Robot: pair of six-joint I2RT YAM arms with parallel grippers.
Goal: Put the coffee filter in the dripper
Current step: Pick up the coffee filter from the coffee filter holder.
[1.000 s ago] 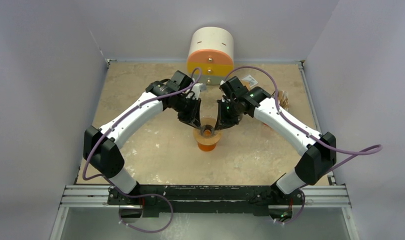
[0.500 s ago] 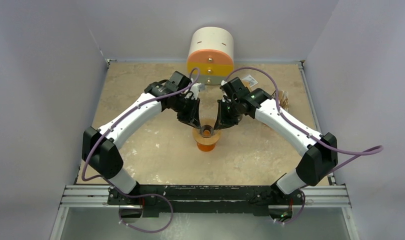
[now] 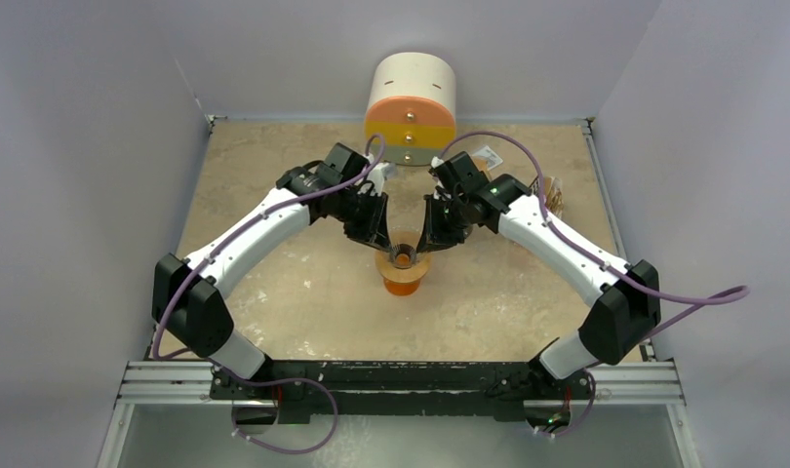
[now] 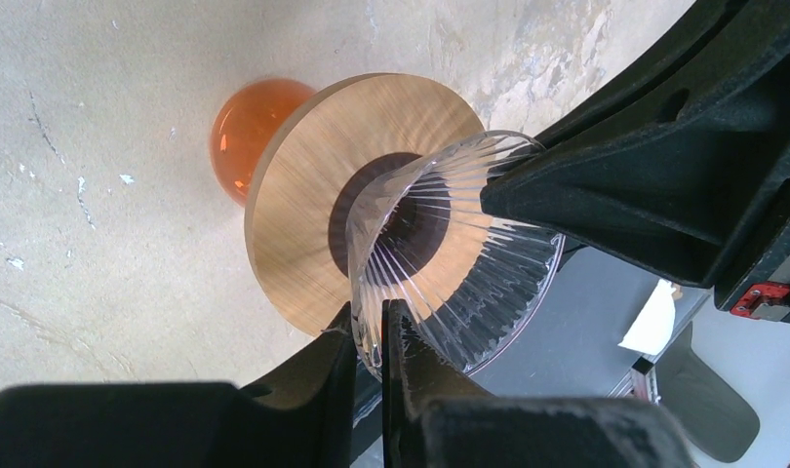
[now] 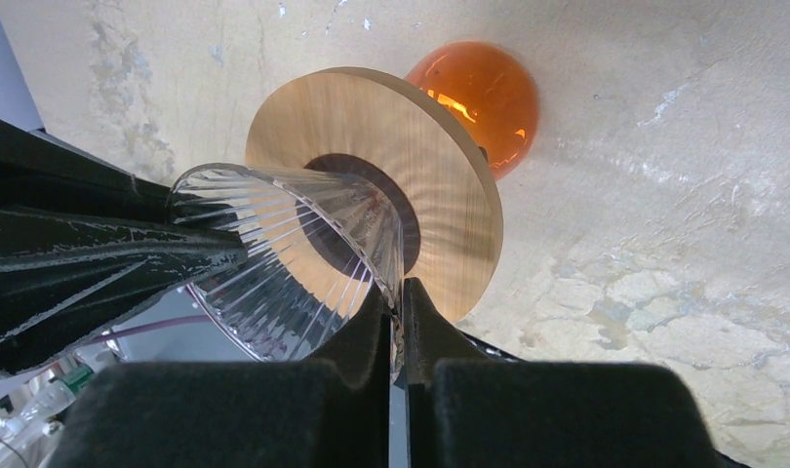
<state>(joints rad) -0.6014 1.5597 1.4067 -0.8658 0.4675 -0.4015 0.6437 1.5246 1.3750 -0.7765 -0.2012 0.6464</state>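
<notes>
Mottled beige tabletop (image 3: 274, 292) boxed in by pale walls carries both arms, bolted at its near edge and reaching inward to meet at mid-table. That is where the dripper (image 3: 403, 255) stands: a clear, ribbed cone (image 4: 450, 253) seated in a pale wooden collar (image 4: 303, 195), atop a rounded orange glass base (image 4: 245, 127). The left gripper (image 4: 372, 336) is pinched onto the cone's rim on one side, and the right gripper (image 5: 399, 302) is clamped on the rim opposite, the thin wall caught between each pair of fingers. No paper filter lies inside the cone. Beyond, against the far wall, sits a cream cylinder (image 3: 411, 97) with orange and yellow drawer fronts. Small packets (image 3: 550, 195) at the far right are too small to read.
</notes>
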